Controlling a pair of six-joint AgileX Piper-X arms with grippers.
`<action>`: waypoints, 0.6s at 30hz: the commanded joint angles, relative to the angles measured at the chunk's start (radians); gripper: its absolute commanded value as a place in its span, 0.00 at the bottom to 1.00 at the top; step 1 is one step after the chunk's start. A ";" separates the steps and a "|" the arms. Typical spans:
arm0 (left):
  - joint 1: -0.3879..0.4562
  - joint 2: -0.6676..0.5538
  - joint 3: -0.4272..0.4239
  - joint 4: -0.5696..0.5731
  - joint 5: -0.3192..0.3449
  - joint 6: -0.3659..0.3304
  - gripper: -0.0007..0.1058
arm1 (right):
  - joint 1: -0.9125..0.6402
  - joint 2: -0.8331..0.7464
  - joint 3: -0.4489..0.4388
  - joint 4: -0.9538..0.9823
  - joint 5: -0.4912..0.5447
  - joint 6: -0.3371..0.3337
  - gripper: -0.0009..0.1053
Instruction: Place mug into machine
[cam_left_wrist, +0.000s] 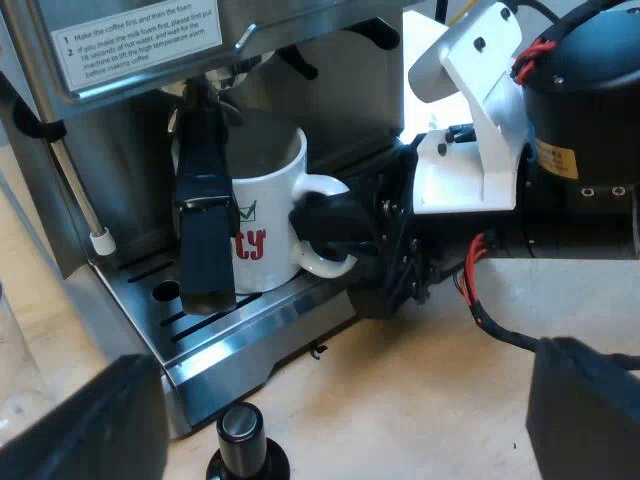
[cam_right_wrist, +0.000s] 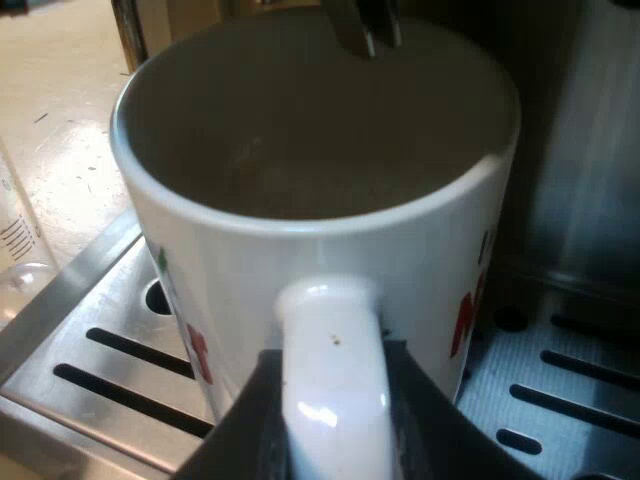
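Glossy ceramic mug (cam_right_wrist: 300, 260) on a brushed-metal drip tray (cam_left_wrist: 270, 325)

The dark handle (cam_left_wrist: 203, 225) blocks the mug (cam_left_wrist: 268, 215) on one side.

mug (cam_left_wrist: 268, 215) 1 | espresso machine (cam_left_wrist: 250, 322) 1 | holder (cam_left_wrist: 205, 240) 1 | tamper (cam_left_wrist: 242, 440) 1 | measuring glass (cam_right_wrist: 18, 250) 1

Black-knobbed tamper (cam_left_wrist: 240, 430), measuring glass (cam_right_wrist: 16, 250)
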 joint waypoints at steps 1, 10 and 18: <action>-0.005 0.000 -0.001 -0.018 0.009 0.003 0.70 | -0.014 -0.012 -0.027 -0.037 -0.001 -0.016 0.01; -0.005 0.000 -0.001 -0.018 0.009 0.003 0.70 | -0.028 -0.012 -0.031 -0.037 -0.061 -0.017 0.01; -0.005 0.000 -0.001 -0.018 0.009 0.003 0.70 | -0.028 -0.012 -0.031 -0.035 -0.090 -0.034 0.01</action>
